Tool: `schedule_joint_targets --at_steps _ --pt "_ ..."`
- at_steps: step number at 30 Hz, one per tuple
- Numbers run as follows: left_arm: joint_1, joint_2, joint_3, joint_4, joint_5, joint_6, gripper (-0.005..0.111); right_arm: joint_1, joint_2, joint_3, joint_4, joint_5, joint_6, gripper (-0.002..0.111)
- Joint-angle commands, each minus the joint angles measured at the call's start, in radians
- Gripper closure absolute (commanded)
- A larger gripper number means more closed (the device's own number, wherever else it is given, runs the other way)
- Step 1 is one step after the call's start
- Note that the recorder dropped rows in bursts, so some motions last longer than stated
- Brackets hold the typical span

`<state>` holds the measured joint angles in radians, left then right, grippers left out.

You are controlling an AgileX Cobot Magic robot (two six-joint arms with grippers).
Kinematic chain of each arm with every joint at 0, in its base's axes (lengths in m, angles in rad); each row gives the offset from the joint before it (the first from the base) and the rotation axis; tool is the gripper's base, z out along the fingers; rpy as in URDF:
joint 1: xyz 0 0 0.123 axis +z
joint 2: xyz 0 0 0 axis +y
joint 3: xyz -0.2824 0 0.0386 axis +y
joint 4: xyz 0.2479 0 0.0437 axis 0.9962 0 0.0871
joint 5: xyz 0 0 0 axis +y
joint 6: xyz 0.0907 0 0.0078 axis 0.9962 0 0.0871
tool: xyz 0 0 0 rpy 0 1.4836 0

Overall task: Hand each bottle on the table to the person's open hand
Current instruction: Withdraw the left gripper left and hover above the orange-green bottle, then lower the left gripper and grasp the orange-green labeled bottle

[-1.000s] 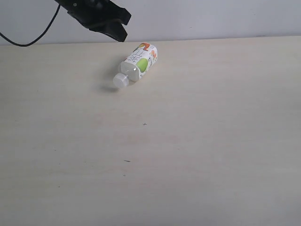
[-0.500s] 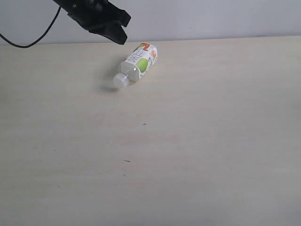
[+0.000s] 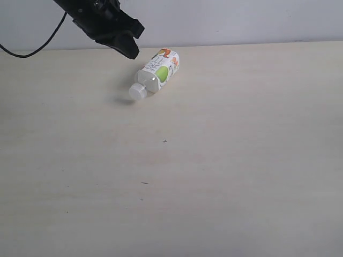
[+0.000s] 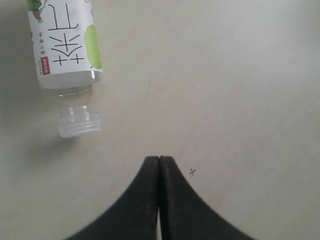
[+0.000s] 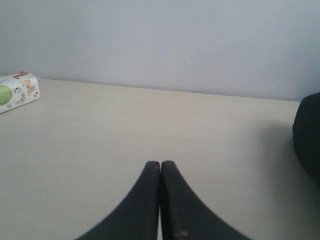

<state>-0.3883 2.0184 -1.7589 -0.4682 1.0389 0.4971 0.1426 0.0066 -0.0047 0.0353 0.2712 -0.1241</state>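
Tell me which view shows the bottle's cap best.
The left wrist view: the cap is close, sharp, unobstructed. The exterior view shows the cap small. The right wrist view shows only the base of the bottle.

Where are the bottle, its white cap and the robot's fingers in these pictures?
bottle (image 3: 161, 70): exterior view, on its printed label.
white cap (image 3: 138, 92): exterior view, on the cap's top.
left fingers (image 4: 147, 192): left wrist view, on one black finger.
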Motion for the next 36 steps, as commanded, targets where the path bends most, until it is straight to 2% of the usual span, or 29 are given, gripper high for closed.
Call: schedule_joint_targets --at_steps 1,4,7,11,16,19,24,29,36 --pt "0.004 -0.01 0.002 0.013 -0.037 -0.004 0.107 -0.002 -0.007 0.005 0.001 -0.004 -0.003 0.107" --pt "-0.021 -0.014 0.012 0.005 -0.05 0.03 0.107 -0.002 -0.007 0.005 0.001 -0.004 -0.003 0.107" --pt "-0.047 -0.06 0.076 0.009 -0.146 0.051 0.107 -0.002 -0.007 0.005 0.001 -0.004 -0.003 0.107" --pt "-0.049 -0.111 0.138 0.021 -0.252 0.051 0.107 -0.002 -0.007 0.005 0.001 -0.004 -0.003 0.107" --pt "-0.049 -0.109 0.142 0.038 -0.272 0.038 0.107 -0.002 -0.007 0.005 0.001 -0.004 -0.003 0.107" --pt "-0.053 -0.097 0.14 0.061 -0.334 0.032 0.107 -0.002 -0.007 0.005 0.001 -0.004 -0.003 0.107" --pt "-0.053 -0.025 0.003 0.153 -0.352 -0.115 0.107 -0.002 -0.007 0.005 0.001 -0.004 -0.003 0.107" --pt "-0.053 0.097 -0.182 0.159 -0.263 -0.117 0.107 -0.002 -0.007 0.005 0.001 -0.004 -0.003 0.107" --pt "-0.053 0.233 -0.282 0.177 -0.226 -0.138 0.107 -0.002 -0.007 0.005 0.001 -0.004 -0.003 0.107"
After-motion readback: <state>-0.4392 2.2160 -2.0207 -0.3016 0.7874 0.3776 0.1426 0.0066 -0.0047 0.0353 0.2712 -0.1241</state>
